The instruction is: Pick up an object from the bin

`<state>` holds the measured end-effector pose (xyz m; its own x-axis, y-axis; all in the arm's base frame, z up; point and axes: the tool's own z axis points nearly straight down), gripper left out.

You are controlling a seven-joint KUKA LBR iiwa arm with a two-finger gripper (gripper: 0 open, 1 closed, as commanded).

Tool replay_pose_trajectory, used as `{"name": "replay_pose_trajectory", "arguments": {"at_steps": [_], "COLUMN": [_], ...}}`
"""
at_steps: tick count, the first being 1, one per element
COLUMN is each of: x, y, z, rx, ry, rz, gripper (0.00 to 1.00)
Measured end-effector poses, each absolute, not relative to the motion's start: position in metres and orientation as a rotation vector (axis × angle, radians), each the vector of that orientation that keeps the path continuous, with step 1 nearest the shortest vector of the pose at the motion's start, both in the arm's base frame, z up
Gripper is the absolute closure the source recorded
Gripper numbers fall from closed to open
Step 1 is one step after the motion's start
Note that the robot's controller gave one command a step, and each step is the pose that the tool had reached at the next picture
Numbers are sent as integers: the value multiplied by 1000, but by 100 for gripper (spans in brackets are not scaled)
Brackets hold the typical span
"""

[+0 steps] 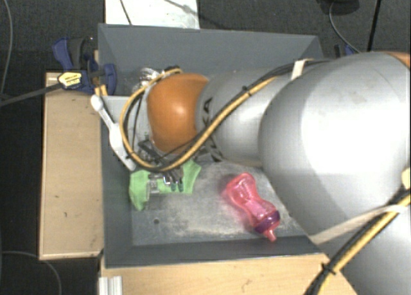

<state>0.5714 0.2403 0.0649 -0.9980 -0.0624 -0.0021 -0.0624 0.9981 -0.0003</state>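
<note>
My gripper (161, 182) is low in the left part of the bin, under the arm's orange cover, right on top of a crumpled green thing (138, 189). The green thing sticks out on both sides of the gripper, and its middle is hidden. A pink plastic bottle with a purple tip (248, 204) lies on its side to the right, near the bin's front wall, apart from the gripper.
A white, spoon-like plastic piece (112, 130) leans along the bin's left wall, just left of the gripper. The arm crosses in from the right and hides the back and right of the bin floor.
</note>
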Motion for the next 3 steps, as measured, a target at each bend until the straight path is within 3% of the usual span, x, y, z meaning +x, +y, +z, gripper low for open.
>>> {"name": "replay_pose_trajectory", "arguments": {"at_steps": [1, 2, 3], "x": [568, 572, 572], "y": [218, 241, 241], "z": [71, 65, 65], "rx": [-98, -96, -95], "ry": [3139, 3135, 3135], "rz": [-1, 3, 3], "gripper": [0, 100, 100]}}
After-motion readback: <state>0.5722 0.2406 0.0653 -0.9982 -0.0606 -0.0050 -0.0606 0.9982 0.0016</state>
